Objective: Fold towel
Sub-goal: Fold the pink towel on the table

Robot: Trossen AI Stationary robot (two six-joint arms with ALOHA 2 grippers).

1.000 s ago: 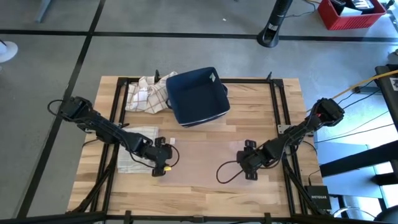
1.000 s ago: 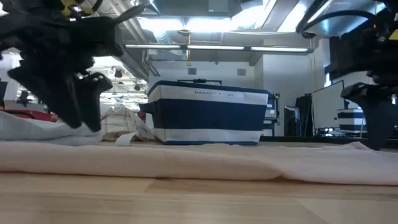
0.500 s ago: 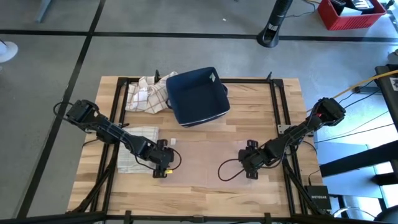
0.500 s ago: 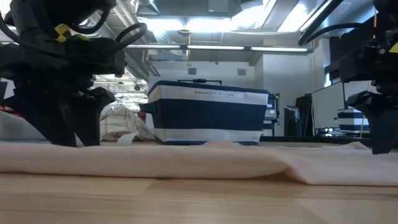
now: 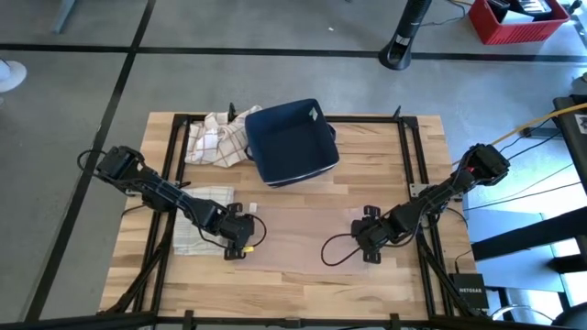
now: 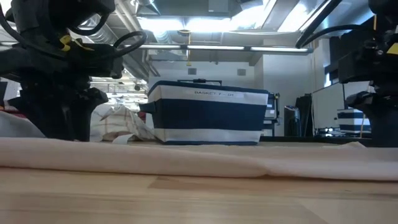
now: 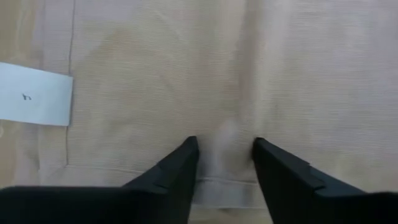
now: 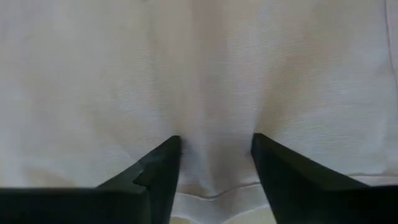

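**Both grippers down on opposite edges of a pale towel**

A pale beige towel [image 5: 298,240] lay spread flat across the lower middle of the high view, on the wooden table [image 5: 385,151]. The left gripper [image 5: 240,240] stood over the towel's left edge, and the right gripper [image 5: 368,246] stood over its right edge, with the cloth stretched between them.

In the left wrist view the two dark fingers [image 7: 176,171] were pressed down onto the cloth, a gap between them, and a small ridge of fabric was bunched up in that gap next to the hem. A white label [image 7: 34,94] lay on the cloth at the left of that frame. In the right wrist view the fingers [image 8: 160,167] sat the same way, parted, with a soft fold of towel raised between them just above the hem. Neither pair of jaws had closed fully on the fabric; both were partly open around a pinch of cloth.

In the upper middle of the high view stood a dark blue basket [image 5: 292,140], with a crumpled checked cloth [image 5: 218,138] touching its left side. A folded light towel [image 5: 197,217] lay at the left of the table, under the left arm. In the low view the pale towel ran as a low band across the frame, in front of the basket.
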